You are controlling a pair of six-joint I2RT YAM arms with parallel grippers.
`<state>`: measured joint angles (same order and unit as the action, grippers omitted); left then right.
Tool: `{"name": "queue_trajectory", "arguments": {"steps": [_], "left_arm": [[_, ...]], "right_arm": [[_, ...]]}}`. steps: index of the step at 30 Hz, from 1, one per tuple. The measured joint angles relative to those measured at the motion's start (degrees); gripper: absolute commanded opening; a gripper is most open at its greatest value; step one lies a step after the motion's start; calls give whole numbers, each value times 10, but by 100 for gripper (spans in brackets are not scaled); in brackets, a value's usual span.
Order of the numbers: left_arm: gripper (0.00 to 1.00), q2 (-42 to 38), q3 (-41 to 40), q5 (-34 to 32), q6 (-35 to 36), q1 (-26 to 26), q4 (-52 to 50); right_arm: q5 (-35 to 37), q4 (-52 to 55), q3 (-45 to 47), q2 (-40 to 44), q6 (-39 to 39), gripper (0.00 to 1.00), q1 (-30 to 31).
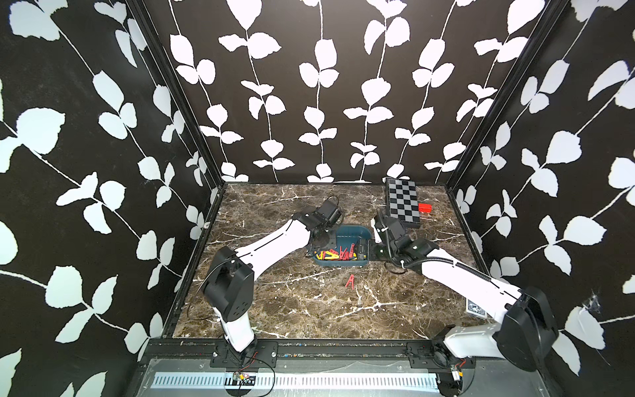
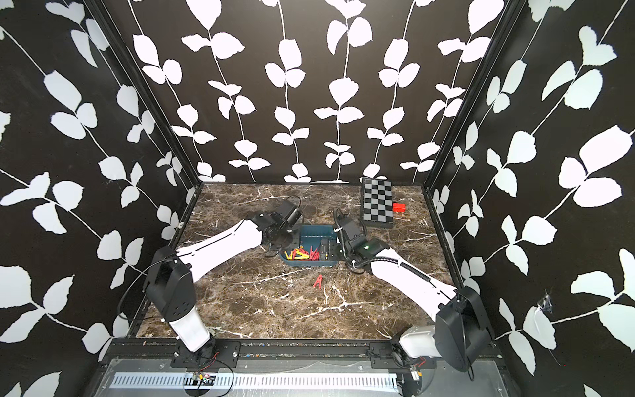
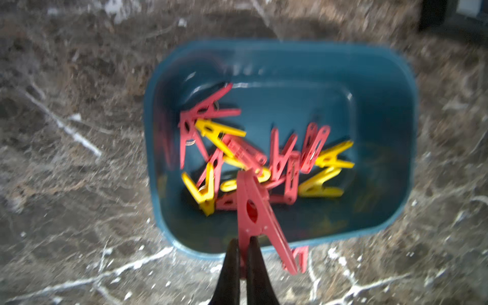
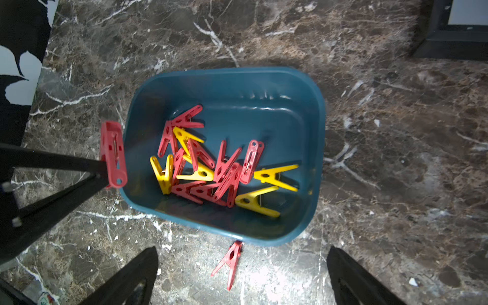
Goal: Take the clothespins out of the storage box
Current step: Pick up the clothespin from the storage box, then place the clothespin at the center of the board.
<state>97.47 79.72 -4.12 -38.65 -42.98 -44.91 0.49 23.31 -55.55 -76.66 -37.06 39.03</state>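
The teal storage box (image 1: 354, 229) sits mid-table, between both arms. Several red and yellow clothespins (image 4: 211, 169) lie heaped inside it, mostly toward its near end (image 1: 335, 255). My left gripper (image 3: 244, 244) is shut on one red clothespin (image 3: 253, 211). It holds that pin in the air over the box's rim, as the right wrist view also shows (image 4: 113, 154). Another red clothespin (image 1: 350, 282) lies on the marble just in front of the box. My right gripper (image 4: 243, 249) hangs open over the right end of the box, nothing between its fingers.
A black-and-grey checkerboard box (image 1: 402, 202) lies at the back right, with a small red block (image 1: 425, 208) beside it. A small printed card (image 1: 476, 307) lies near the right arm's base. Patterned walls close in three sides of the marble table (image 1: 309, 316).
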Motion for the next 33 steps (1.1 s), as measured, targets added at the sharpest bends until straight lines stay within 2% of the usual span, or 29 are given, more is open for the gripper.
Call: {"name": "queue_trajectory", "arguments": {"steps": [9, 17, 24, 33], "left_arm": [[0, -90, -120, 29, 40, -19, 0], [0, -128, -188, 30, 16, -76, 27], [0, -91, -203, 25, -19, -124, 64], [0, 7, -193, 17, -39, -136, 102]], "right_arm": [[52, 2, 25, 17, -45, 99, 63], [63, 5, 36, 37, -45, 99, 71], [62, 19, 61, 74, -32, 99, 71], [64, 40, 94, 125, -30, 99, 71]]}}
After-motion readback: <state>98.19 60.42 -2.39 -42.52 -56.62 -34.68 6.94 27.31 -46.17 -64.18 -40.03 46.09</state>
